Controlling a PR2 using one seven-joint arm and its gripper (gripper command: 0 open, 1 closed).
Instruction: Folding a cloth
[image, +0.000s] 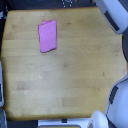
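Observation:
The cloth is a small pink-magenta rectangle lying flat on the wooden tabletop, in the upper left part of the exterior view. Its long side runs up and down, slightly tilted. No gripper fingers show in this view. Only white and grey robot body parts appear at the top right and bottom right, well away from the cloth.
The wooden tabletop fills most of the view, with rounded corners. Dark floor shows around its edges. A white rounded robot part sits at the bottom edge. A grey object is at the exterior view's left edge.

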